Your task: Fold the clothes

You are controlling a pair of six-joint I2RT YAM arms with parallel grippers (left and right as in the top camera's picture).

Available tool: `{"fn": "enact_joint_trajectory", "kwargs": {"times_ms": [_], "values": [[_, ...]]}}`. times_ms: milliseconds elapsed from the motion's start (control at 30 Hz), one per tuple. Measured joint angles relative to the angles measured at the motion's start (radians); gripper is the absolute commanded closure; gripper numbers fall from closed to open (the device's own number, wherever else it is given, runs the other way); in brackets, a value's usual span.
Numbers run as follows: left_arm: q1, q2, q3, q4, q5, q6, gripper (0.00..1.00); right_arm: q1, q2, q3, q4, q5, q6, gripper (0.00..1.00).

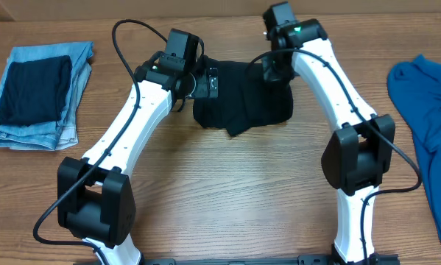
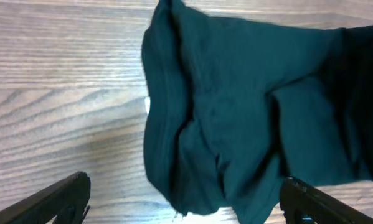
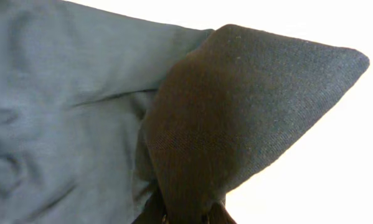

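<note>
1 small pinch by your right gripper [image 3: 186,218] holds the black T-shirt [image 1: 251,103], so it may slip free while your left gripper [image 2: 183,200] hangs spread, gripping nothing.

We'd call this a robotics lab bench: left arm [image 1: 132,125] and right arm [image 1: 330,73], white with black joints and loose cables, on a wood-grain table [image 1: 227,191] with a black T-shirt [image 1: 242,99], folded jeans [image 1: 79,88] and a blue garment [image 1: 426,110].

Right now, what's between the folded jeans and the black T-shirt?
In the overhead view, only bare wooden table and the left arm crossing above it lie between jeans and T-shirt.
</note>
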Motion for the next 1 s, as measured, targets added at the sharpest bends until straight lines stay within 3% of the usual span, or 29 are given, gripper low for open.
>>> {"fn": "enact_joint_trajectory", "kwargs": {"times_ms": [133,500,1000], "values": [[0.000,0.000,0.000,0.000,-0.033,0.028,0.96,0.067,-0.018,0.014,-0.009,0.027,-0.007,0.96],[0.010,0.000,0.000,-0.069,-0.299,0.041,0.96,0.141,-0.019,0.015,-0.009,0.097,-0.031,0.96],[0.113,0.000,0.000,-0.104,-0.351,-0.006,0.96,0.179,-0.019,0.015,-0.052,0.448,-0.059,0.96]]}}
